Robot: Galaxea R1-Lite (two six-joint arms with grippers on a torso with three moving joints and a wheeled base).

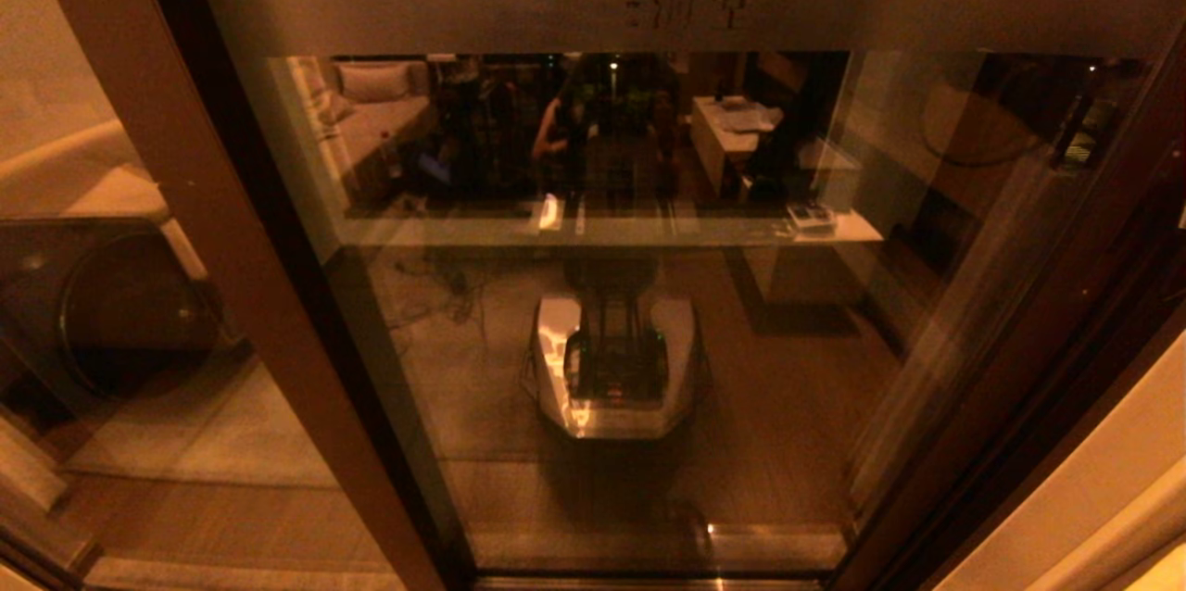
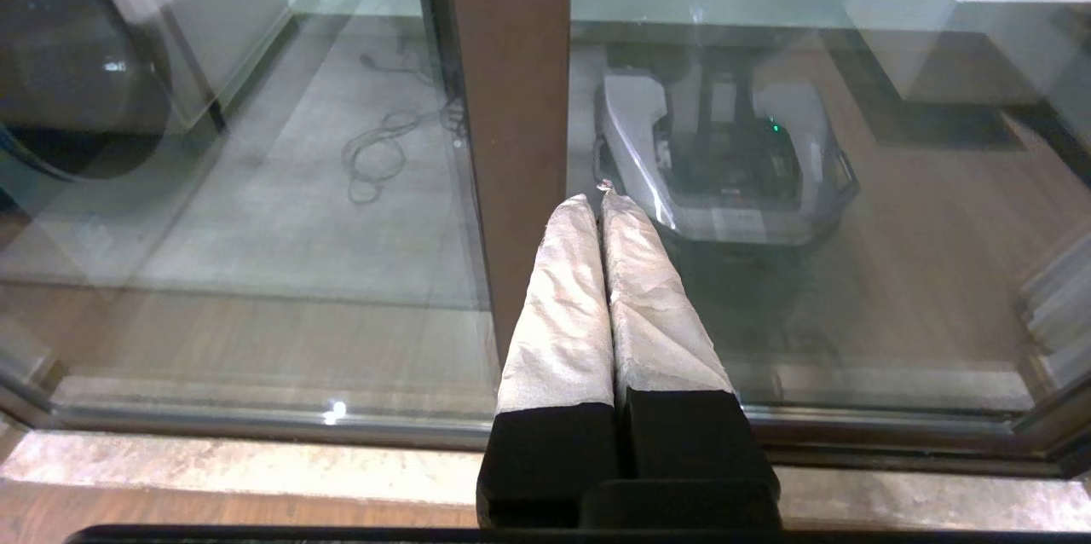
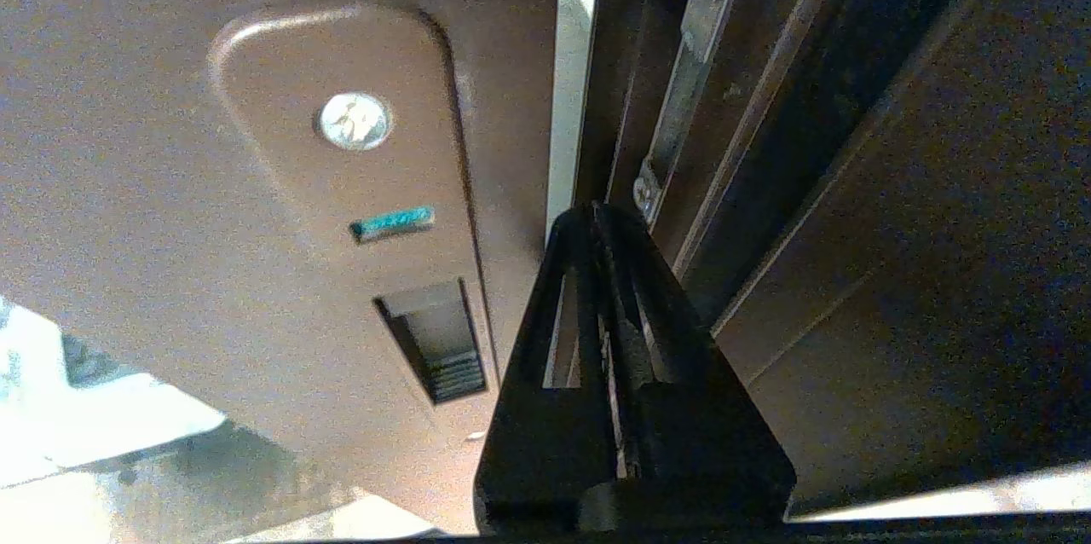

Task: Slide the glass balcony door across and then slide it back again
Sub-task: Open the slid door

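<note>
Glass balcony door [image 3: 213, 186] edge stands slightly ajar; closed, empty right gripper [image 3: 597, 216] at the gap

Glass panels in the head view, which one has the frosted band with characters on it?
The glass balcony door, the wide middle panel in the dark frame; the fixed panel to its left is plain.

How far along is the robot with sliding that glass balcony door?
Done: hard to tell; a thin bright gap shows between the glass balcony door stile and the jamb. In hand: the right gripper, shut, has its tip at that gap beside the slot handle. The left gripper hangs shut, idle. Left: cannot tell which slide remains.
</note>
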